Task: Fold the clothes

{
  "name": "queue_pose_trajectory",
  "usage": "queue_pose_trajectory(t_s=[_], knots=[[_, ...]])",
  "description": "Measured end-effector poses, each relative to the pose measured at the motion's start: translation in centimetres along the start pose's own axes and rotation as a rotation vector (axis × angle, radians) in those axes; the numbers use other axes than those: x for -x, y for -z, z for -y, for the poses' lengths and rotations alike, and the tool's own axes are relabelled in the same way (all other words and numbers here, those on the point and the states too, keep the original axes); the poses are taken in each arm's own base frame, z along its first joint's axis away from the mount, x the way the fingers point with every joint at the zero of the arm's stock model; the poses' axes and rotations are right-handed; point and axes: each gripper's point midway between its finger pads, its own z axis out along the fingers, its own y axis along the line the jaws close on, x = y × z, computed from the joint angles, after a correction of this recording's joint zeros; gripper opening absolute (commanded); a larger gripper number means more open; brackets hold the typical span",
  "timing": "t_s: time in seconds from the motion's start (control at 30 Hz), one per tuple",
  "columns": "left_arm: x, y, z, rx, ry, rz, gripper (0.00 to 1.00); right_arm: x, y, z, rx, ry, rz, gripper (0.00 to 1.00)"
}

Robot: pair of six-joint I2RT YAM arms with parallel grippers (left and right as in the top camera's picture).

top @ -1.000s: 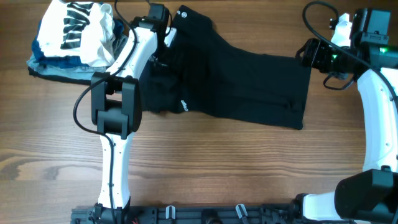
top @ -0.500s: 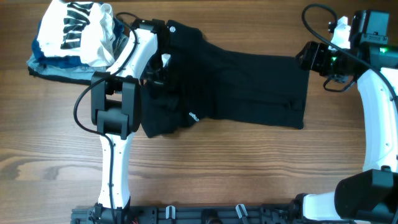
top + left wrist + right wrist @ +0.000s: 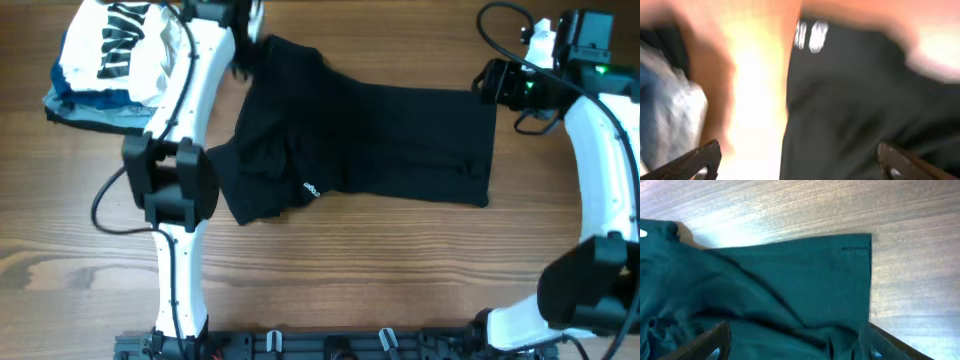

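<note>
The black T-shirt (image 3: 390, 140) lies on the worktop (image 3: 380, 270) just beside the pile of white and denim garments (image 3: 110, 60) — smooth at the hem far from the pile, rumpled and bunched at the near end, a small white label (image 3: 311, 189) showing. The left end effector (image 3: 800, 160), fingers spread wide and empty, hovers between pile and shirt; the right end effector (image 3: 795, 340) — likewise agape — hangs over the far hem.
</note>
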Motion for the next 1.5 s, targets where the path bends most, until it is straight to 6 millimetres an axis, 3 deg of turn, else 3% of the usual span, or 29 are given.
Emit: queue_pose_trajectory(t_s=[0.1, 0.17, 0.23, 0.4, 0.47, 0.63, 0.8, 0.87, 1.0, 1.03, 1.23, 1.33, 1.5], knots=[[5.6, 2.6, 0.7, -0.047, 0.028, 0.234, 1.0, 0.9, -0.5, 0.0, 0.003, 0.012, 0.03, 0.82], [6.8, 1.9, 0.8, -0.06, 0.036, 0.276, 1.0, 1.1, -0.5, 0.0, 0.004, 0.016, 0.039, 0.82], [7.7, -0.1, 0.9, -0.07, 0.043, 0.302, 1.0, 1.3, -0.5, 0.0, 0.004, 0.02, 0.044, 0.82], [6.2, -8.8, 1.1, -0.071, 0.051, 0.234, 0.99, 1.3, -0.5, 0.0, 0.005, 0.024, 0.046, 0.82], [5.7, -10.9, 1.3, -0.078, 0.053, 0.224, 0.98, 1.3, -0.5, 0.0, 0.005, 0.024, 0.046, 0.82], [5.6, -12.8, 1.8, -0.104, 0.069, 0.227, 0.91, 1.3, -0.5, 0.1, -0.004, 0.023, 0.047, 0.82], [4.7, -14.6, 2.4, -0.138, 0.073, 0.2, 0.7, 1.5, -0.6, 0.4, -0.018, 0.025, 0.055, 0.82], [4.7, -14.6, 2.7, -0.15, 0.074, 0.201, 0.59, 1.5, -0.6, 0.4, -0.022, 0.024, 0.055, 0.82], [4.5, -14.7, 3.4, -0.164, 0.072, 0.193, 0.09, 1.6, -0.6, 0.5, -0.025, 0.025, 0.057, 0.82], [4.4, -14.8, 3.7, -0.167, 0.068, 0.191, 0.04, 1.7, -0.6, 0.5, -0.028, 0.026, 0.062, 0.81], [3.6, -14.3, 4.0, -0.171, 0.066, 0.154, 0.04, 2.4, -1.8, 1.0, -0.043, 0.028, 0.076, 0.79], [3.2, -13.2, 4.1, -0.169, 0.065, 0.127, 0.04, 1.8, -5.2, 2.0, -0.054, 0.017, 0.027, 0.78], [4.7, -9.2, 4.0, -0.173, 0.063, 0.17, 0.04, 0.1, -11.7, 4.1, -0.08, -0.001, -0.059, 0.73]])
